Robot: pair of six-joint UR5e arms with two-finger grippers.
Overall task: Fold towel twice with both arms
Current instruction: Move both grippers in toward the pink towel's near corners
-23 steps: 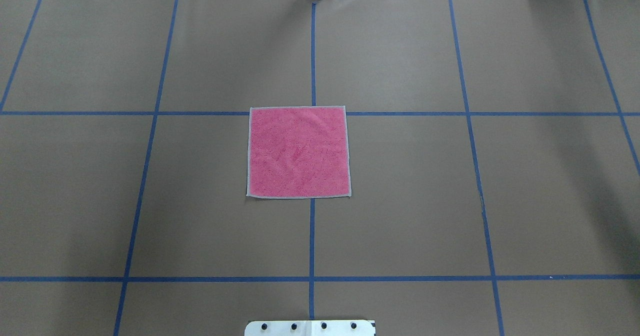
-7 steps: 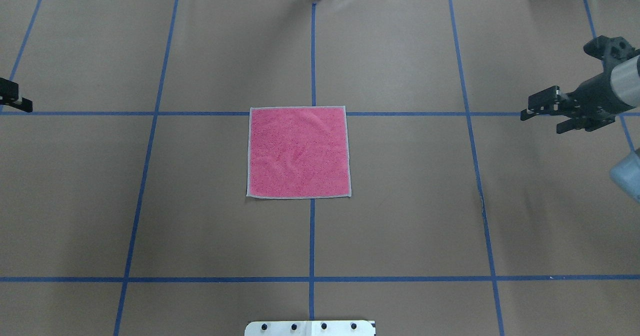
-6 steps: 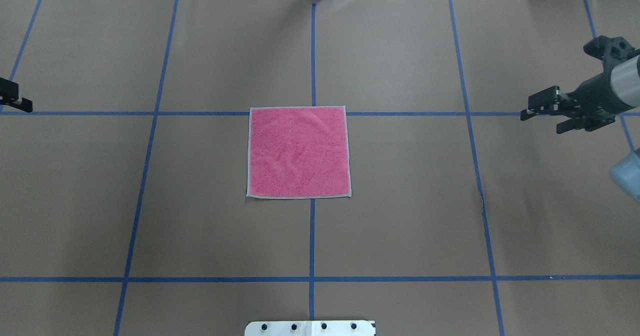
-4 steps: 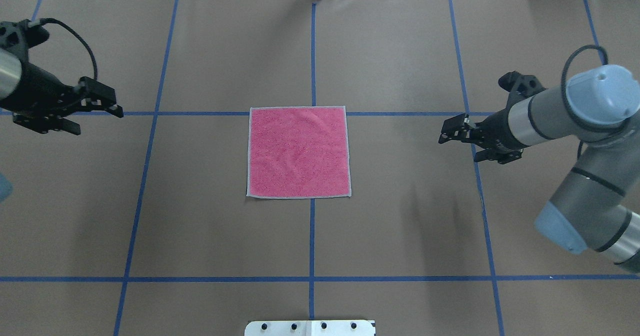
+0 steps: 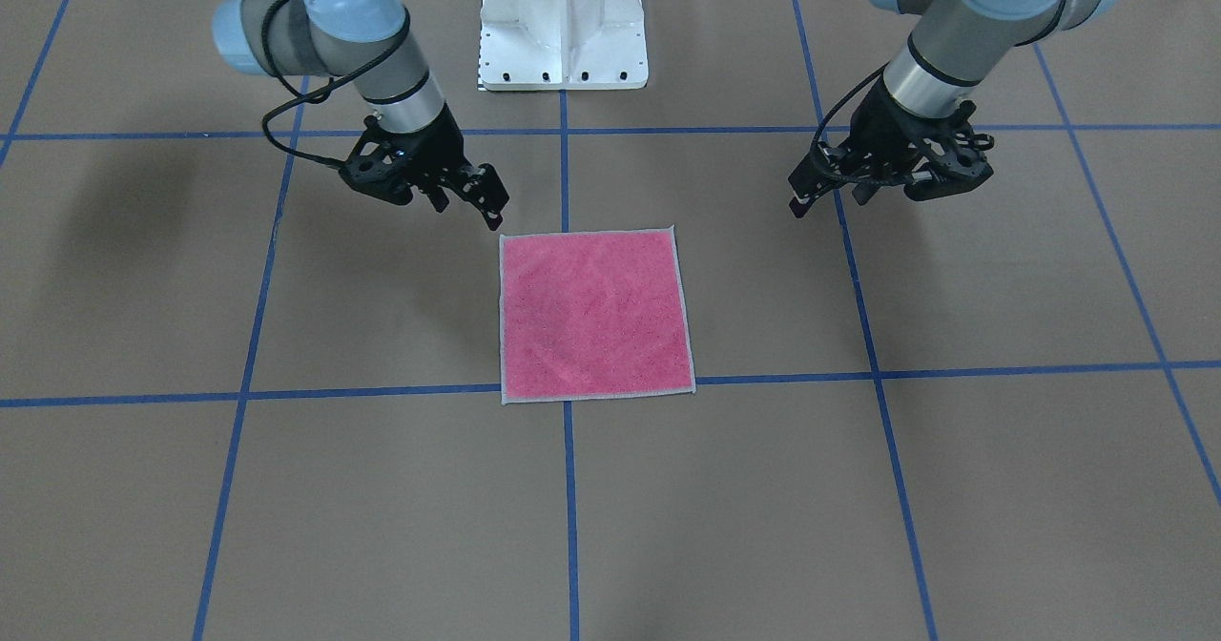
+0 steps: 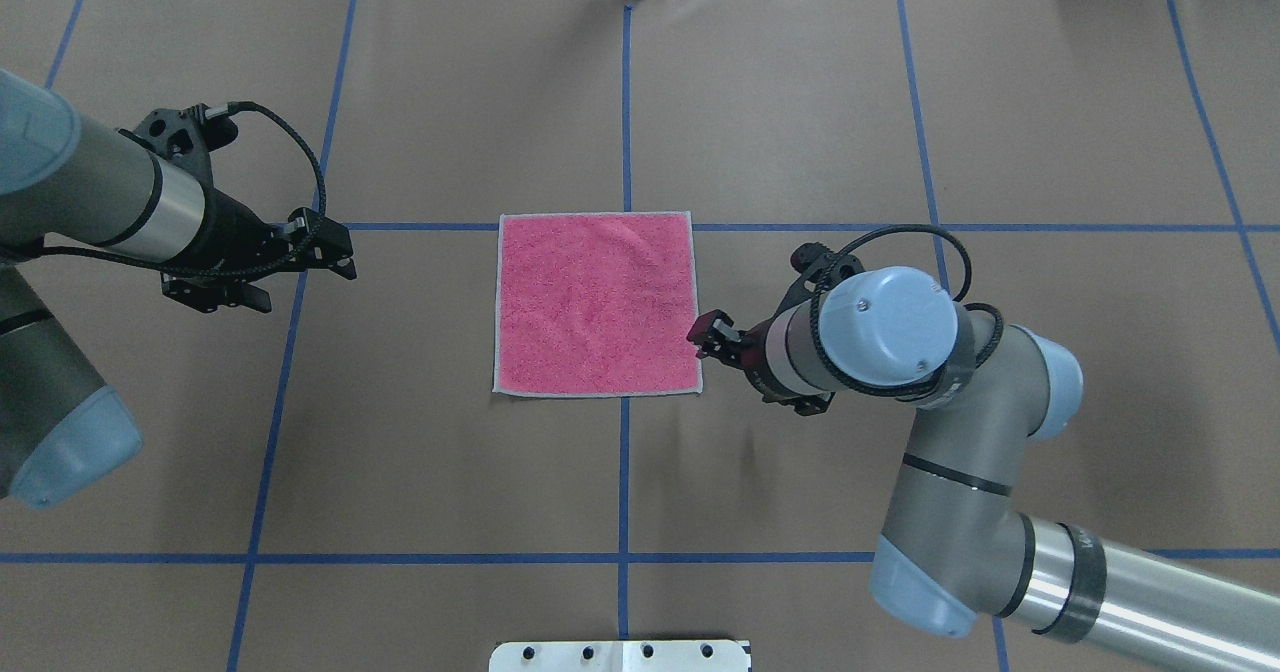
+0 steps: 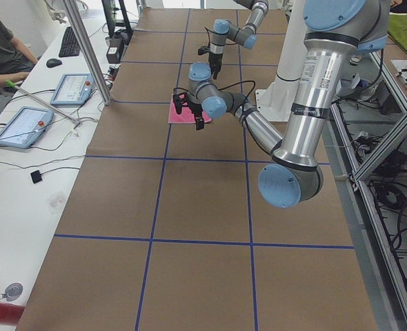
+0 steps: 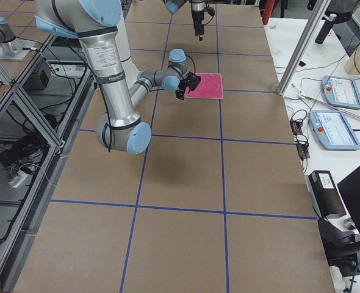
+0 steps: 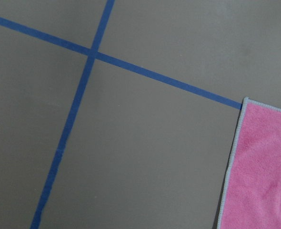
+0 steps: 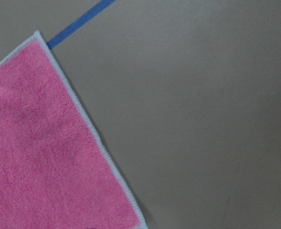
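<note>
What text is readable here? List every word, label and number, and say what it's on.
No text can be read in any view.
Left arm: printed label on the tube, too small to read.
Right arm: printed label on the tube, too small to read.
Tablets: screen content too small to read.
Towel: no text.

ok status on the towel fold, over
Left gripper open, short of towel. Right gripper open, at its edge. Towel flat, unfolded, pink up. Nothing blocking.
</note>
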